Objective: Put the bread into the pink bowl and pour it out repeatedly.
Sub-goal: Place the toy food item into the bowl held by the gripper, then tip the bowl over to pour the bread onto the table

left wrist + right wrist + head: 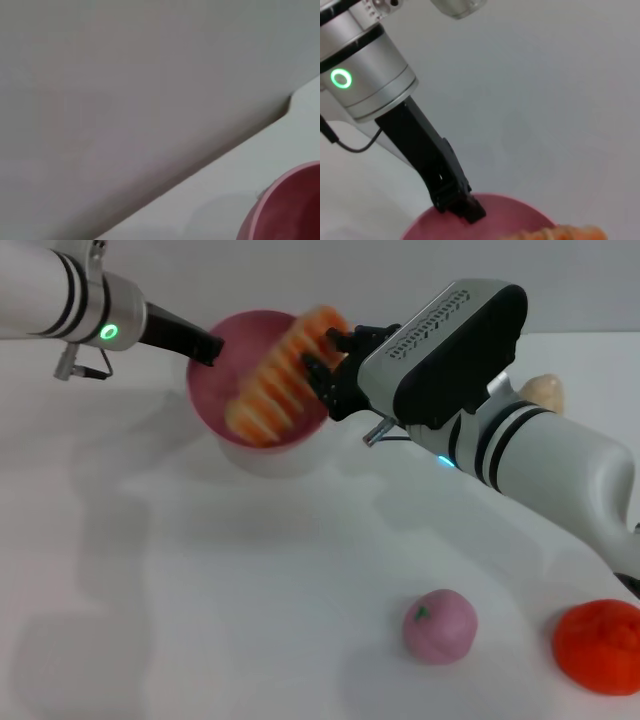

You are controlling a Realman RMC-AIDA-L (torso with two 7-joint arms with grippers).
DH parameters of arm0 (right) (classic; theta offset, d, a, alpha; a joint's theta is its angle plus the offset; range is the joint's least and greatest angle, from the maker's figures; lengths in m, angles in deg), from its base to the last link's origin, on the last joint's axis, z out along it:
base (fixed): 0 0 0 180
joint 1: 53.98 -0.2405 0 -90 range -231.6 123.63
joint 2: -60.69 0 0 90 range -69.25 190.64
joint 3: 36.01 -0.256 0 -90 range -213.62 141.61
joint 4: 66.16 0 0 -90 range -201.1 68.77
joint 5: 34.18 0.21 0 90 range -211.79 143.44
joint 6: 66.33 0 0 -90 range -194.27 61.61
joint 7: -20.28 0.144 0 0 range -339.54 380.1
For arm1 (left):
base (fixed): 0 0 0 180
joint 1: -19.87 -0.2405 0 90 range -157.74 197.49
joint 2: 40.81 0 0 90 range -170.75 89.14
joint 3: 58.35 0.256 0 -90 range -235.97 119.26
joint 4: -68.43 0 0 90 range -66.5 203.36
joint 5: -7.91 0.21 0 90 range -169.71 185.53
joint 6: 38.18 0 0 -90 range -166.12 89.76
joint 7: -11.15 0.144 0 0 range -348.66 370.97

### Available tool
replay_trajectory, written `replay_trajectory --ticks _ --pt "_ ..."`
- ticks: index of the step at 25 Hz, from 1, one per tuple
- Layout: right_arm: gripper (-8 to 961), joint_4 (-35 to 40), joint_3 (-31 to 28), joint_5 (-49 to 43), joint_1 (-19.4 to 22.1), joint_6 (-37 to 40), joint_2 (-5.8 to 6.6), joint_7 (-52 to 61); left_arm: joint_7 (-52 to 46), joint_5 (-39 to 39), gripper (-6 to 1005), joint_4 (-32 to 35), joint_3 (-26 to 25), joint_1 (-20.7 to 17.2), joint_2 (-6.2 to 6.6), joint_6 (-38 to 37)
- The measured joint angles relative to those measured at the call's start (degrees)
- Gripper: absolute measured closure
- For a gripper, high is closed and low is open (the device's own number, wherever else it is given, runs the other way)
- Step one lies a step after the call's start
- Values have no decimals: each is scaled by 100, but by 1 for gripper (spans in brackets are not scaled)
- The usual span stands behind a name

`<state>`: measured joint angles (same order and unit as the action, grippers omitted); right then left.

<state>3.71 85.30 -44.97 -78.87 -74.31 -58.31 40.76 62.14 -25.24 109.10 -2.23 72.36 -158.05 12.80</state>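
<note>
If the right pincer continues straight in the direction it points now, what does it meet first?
The right pincer points toward the robot's left, shut on the bread over the pink bowl. Going on, it would probably meet the bowl's far rim, where the left pincer grips; depth is unclear.

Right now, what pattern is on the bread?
Orange-and-cream stripes on the bread, clearest in the head view.

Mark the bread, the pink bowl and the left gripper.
bread (285,378), head view, middle of its striped top.
pink bowl (210,390), head view, inner wall left of the loaf.
left gripper (462,205), right wrist view, black tip at the bowl's rim.
</note>
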Motion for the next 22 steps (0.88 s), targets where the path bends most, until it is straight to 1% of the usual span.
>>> replay_trajectory --ticks 4,12,16,19,21,22 --pt "617 8 15 -9 9 -10 0 -1 -29 88 966 -3 -87 -7 1 25" --pt "616 60 13 -29 91 -9 -12 -1 -36 124 966 -6 -44 -11 -16 115" --pt "616 402 -113 -445 305 119 -37 -2 -42 130 966 -9 -84 -21 -3 115" --pt "616 887 -333 -806 637 583 -55 25 -56 132 966 11 -85 -39 -2 115" --pt "616 1108 -525 -849 877 1199 -54 37 -83 134 966 16 -47 -59 -17 115" --pt "616 1152 -646 -835 1010 1645 -54 48 -86 133 966 16 -38 -64 -23 115"
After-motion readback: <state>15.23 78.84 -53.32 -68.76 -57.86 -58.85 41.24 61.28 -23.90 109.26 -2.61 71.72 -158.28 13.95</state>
